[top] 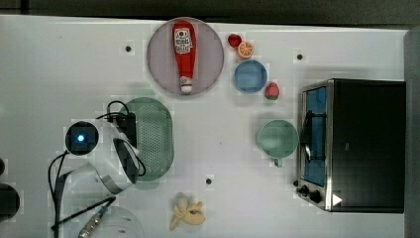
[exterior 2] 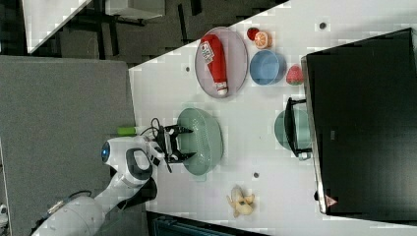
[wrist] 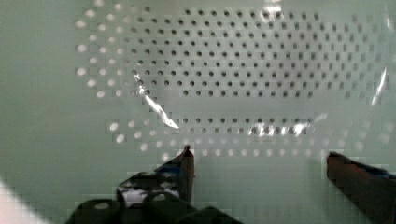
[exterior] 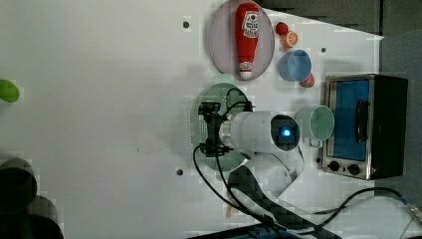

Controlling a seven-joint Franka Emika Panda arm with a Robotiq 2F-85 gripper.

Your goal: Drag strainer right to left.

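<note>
The strainer (top: 157,135), a pale green oblong colander with a grid of small holes, lies on the white table left of centre in the top view. My gripper (exterior 2: 186,144) hangs over the strainer (exterior 2: 204,142), on the side nearest my arm, and it is open. In the wrist view my gripper (wrist: 259,156) holds its two dark fingers wide apart, with the perforated inside of the strainer (wrist: 233,70) close beneath them and nothing between them. Whether the fingertips touch the plastic I cannot tell. In the left view my gripper (exterior: 200,128) covers part of the strainer (exterior: 215,96).
A grey plate (top: 157,64) with a red ketchup bottle (top: 183,52) lies behind the strainer. To the top view's right are a blue bowl (top: 250,76), a green cup (top: 277,139), small fruit pieces and a toaster oven (top: 354,144). A peeled banana (top: 187,212) lies near the front edge.
</note>
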